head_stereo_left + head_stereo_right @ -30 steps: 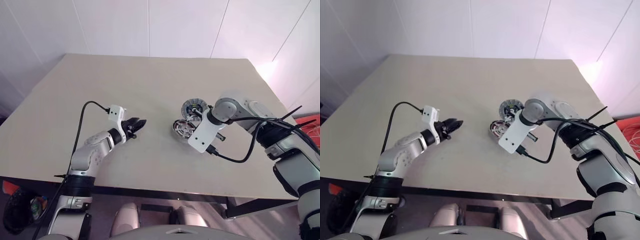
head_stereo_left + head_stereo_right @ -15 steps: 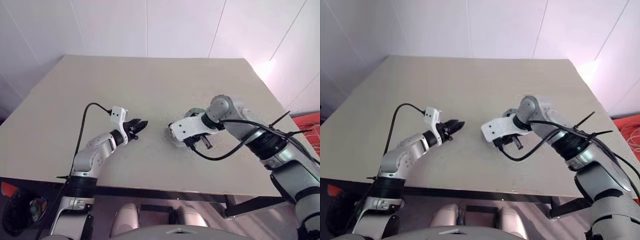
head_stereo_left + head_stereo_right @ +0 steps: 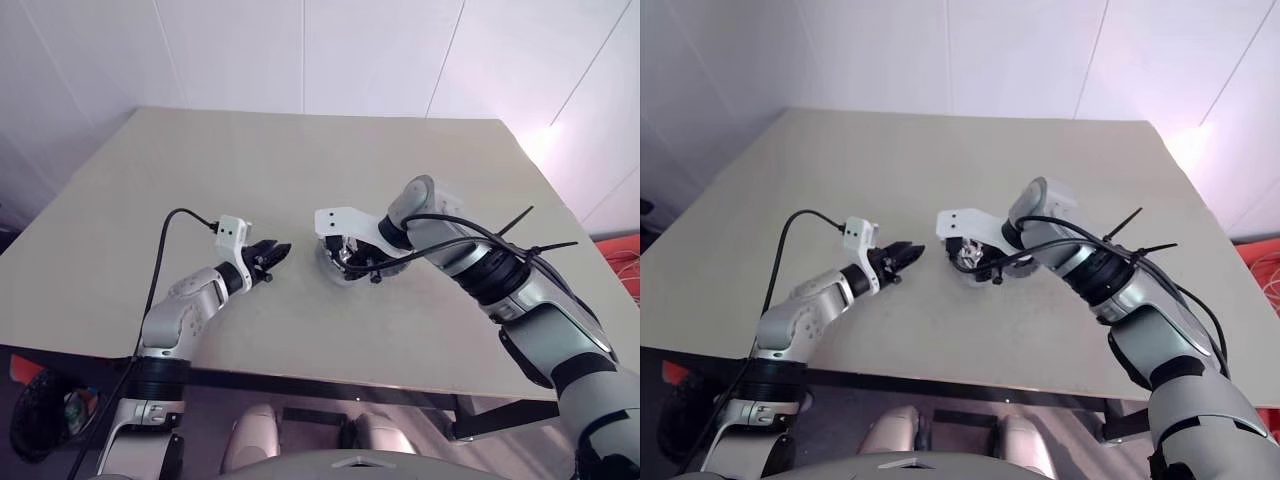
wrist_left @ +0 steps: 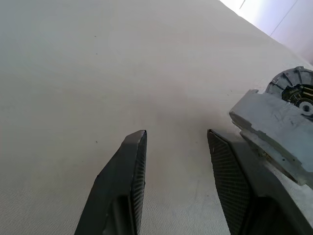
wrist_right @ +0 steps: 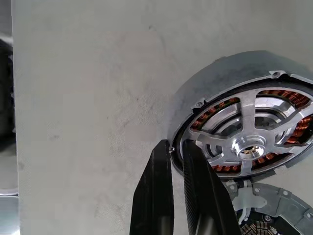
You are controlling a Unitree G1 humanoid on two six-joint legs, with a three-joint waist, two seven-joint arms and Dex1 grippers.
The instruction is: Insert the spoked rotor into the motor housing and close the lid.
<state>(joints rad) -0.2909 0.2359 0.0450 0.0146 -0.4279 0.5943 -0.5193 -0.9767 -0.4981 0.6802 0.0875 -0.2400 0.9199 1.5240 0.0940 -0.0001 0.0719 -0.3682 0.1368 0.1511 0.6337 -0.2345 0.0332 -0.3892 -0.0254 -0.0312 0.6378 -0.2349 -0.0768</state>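
The motor housing (image 5: 205,83) lies on the table with the spoked rotor (image 5: 249,147) seated inside it, copper windings showing between the spokes. The ribbed grey lid (image 4: 296,90) lies open beside the housing, joined at its edge. My right gripper (image 5: 176,144) points down at the housing (image 3: 335,264). It is shut on the housing's rim, one finger outside the wall and one inside. My left gripper (image 3: 272,255) hovers open a little to the left of the housing, with nothing between its fingers (image 4: 132,161).
The beige table (image 3: 300,160) stretches wide behind and to the left of both arms. Its front edge runs just below the left forearm. The right arm's black cables (image 3: 480,235) loop over the table right of the housing.
My right wrist has rolled over and swung to the left, so its fingers now point down at the housing's rim. The left arm has stayed put.
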